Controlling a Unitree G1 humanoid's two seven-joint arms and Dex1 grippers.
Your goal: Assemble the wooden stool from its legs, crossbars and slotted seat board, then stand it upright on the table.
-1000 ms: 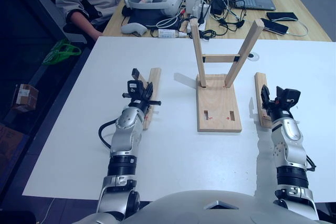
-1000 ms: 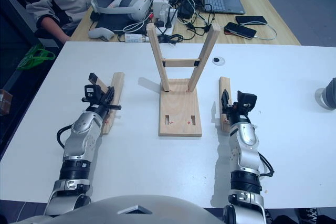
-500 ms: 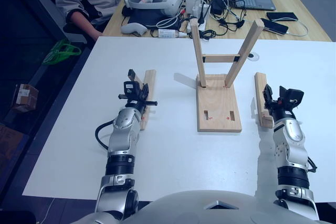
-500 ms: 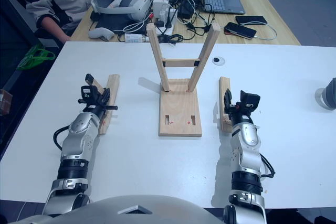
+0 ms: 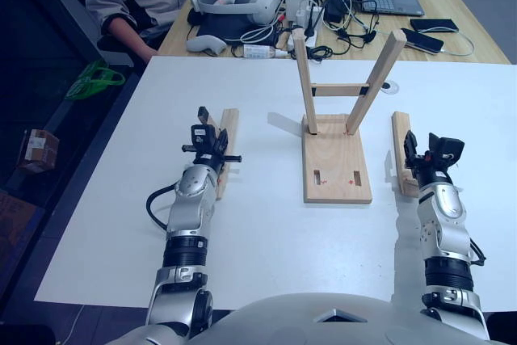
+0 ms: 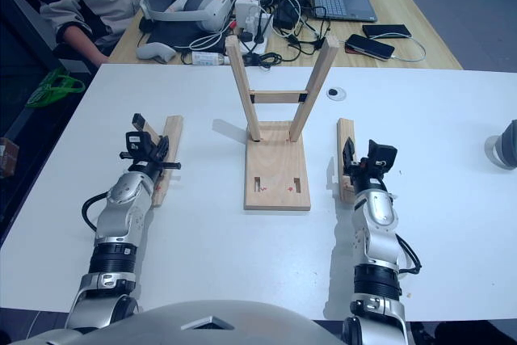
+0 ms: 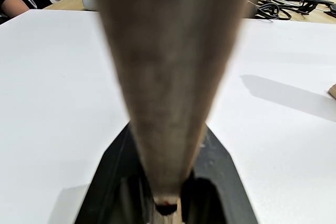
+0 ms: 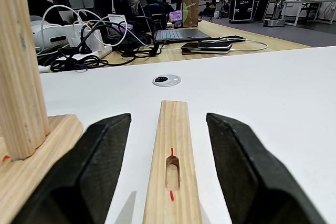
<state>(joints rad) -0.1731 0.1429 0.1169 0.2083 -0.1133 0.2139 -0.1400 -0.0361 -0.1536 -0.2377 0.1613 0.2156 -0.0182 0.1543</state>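
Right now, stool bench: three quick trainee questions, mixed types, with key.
1. True or false: the right gripper is shut on the loose leg.
2. How many upright legs stand in the board?
3. The board's empty slots lie at: A) the end nearer the robot; B) the far end; C) both ends.

Key: 1 false, it is open with its fingers above the leg; 2 two; 3 A.

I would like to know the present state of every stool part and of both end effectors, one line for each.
seat board: lying flat, near slots empty
standing legs: upright in the board's far end, splayed
crossbar: fitted between the standing legs
left loose leg: lying flat, not gripped, a second crossbar standing in it
right loose leg: lying flat, slot up, not gripped
left end effector: shut on the crossbar standing in the left loose leg
right end effector: open, hovering above the right loose leg
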